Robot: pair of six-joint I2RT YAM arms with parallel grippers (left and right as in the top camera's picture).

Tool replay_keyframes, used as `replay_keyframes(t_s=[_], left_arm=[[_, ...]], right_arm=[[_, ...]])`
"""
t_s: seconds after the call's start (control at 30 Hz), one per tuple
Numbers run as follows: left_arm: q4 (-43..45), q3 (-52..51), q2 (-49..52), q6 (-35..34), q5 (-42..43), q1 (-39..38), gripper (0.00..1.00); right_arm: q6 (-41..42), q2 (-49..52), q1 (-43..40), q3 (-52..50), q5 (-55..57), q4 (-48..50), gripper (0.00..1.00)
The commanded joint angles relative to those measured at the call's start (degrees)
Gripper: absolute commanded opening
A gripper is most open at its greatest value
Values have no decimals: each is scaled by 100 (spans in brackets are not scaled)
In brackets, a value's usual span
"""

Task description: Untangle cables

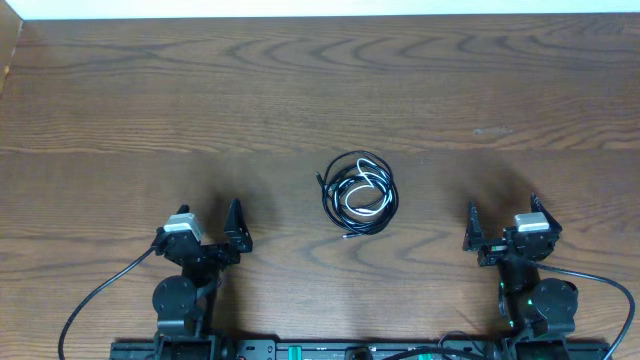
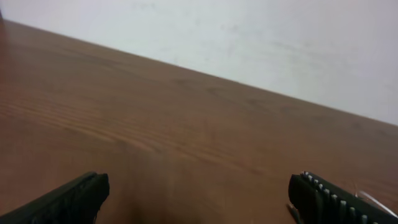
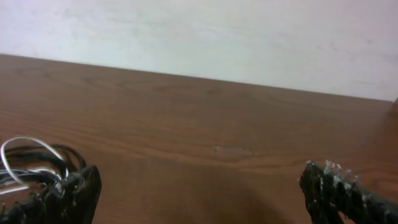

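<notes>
Both my grippers sit back from the cables [image 1: 359,192], one on each side. The left gripper [image 1: 210,225] is spread wide and holds nothing. The right gripper [image 1: 502,225] is the same. Neither touches the bundle.

The cables lie in one tight coil on the table [image 1: 300,80], between my two grippers and a bit further out from my bases. They are mostly black loops, with a white cable [image 1: 362,196] wound through the middle. A small plug end pokes out on the coil's left edge. In the right wrist view the coil [image 3: 31,163] shows just past my left finger.

The step in hand looks like the first reach, so the task is barely started. To do it well, I'd go for an outer black loop or the loose plug end, not the dense middle. I'd pin the coil with one gripper and pull slowly with the other. A fast tug likely tightens the knot or drags the whole coil.
</notes>
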Motion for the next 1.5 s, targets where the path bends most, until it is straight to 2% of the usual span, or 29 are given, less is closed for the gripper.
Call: replay_keyframes(t_s=[0.0, 0.2, 0.47, 0.7, 0.97, 1.1, 1.23, 1.47], left_arm=[[-271, 413, 326, 72, 92, 24, 98], [-662, 1248, 1329, -70, 96, 24, 98], [-1165, 2218, 2479, -232, 234, 22, 98], [-1217, 2514, 2715, -229, 227, 24, 98], [-1434, 2605, 2719, -229, 227, 22, 98], [-1869, 2889, 2778, -229, 227, 24, 98], [-2640, 3576, 3130, -227, 227, 24, 98], [-4371, 4673, 3967, -229, 251, 22, 98]], right_arm=[[70, 35, 31, 428, 129, -404, 99], [68, 688, 28, 1235, 238, -1261, 99], [68, 2411, 28, 2175, 236, -1381, 99], [20, 3565, 31, 2959, 234, -1703, 99], [-24, 3969, 31, 3370, 238, -2092, 99], [-673, 3991, 31, 3545, 164, -2406, 99], [-293, 3971, 31, 3565, -743, -1921, 99], [-74, 3993, 28, 3587, -566, -2214, 99]])
